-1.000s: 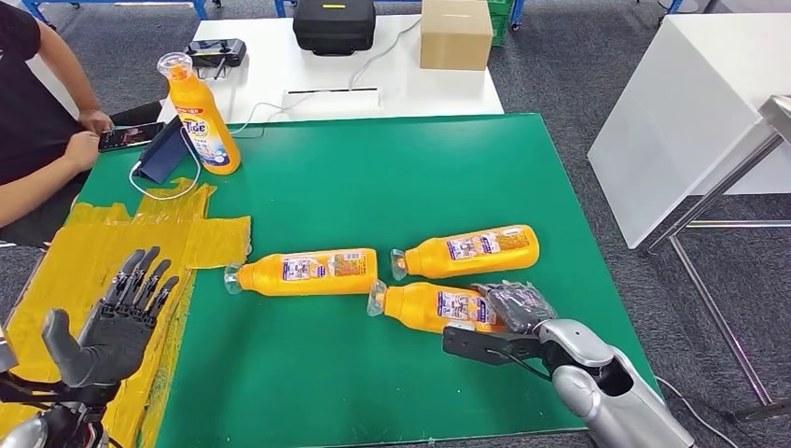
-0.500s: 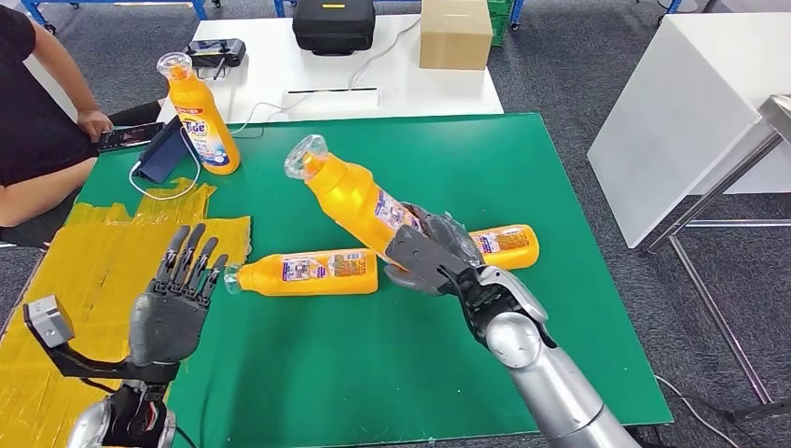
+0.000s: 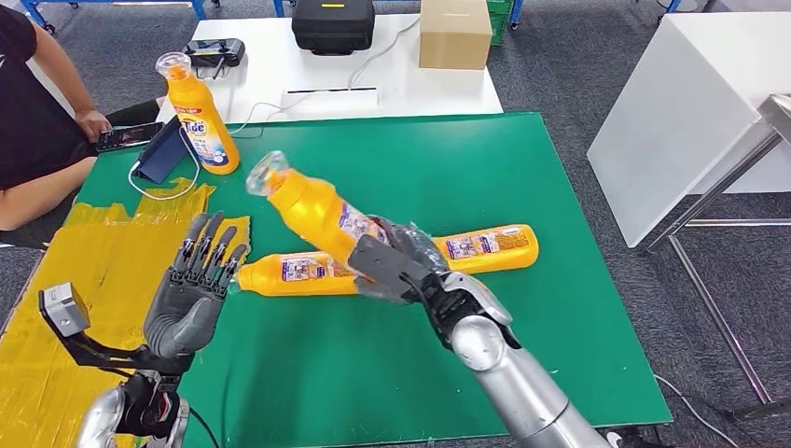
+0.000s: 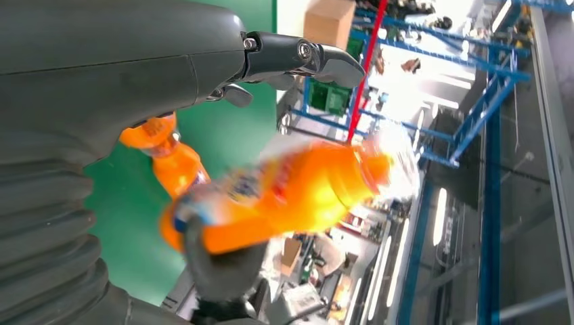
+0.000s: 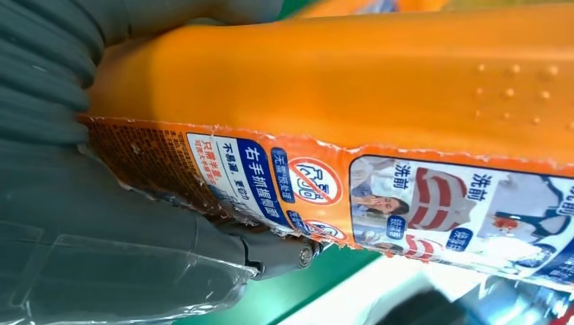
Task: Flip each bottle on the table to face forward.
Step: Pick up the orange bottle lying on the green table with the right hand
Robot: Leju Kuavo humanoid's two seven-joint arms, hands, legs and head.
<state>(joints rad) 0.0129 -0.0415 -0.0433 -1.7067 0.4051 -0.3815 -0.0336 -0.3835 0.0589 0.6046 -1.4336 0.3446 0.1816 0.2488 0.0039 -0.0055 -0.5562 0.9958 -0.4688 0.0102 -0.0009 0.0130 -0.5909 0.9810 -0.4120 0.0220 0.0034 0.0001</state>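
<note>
Above the green counter (image 3: pixel 522 168), the right robot hand (image 3: pixel 410 266) grips a tilted orange bottle (image 3: pixel 317 207); its wrist view reveals the bottle's printed label. Nearby, the left robot hand (image 3: pixel 191 289) is raised, fingers spread, holding nothing.

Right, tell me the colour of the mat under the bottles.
Green mat, clearest in the head view.

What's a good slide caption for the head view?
Right hand lifts an orange bottle off the green mat toward the open left hand.
</note>
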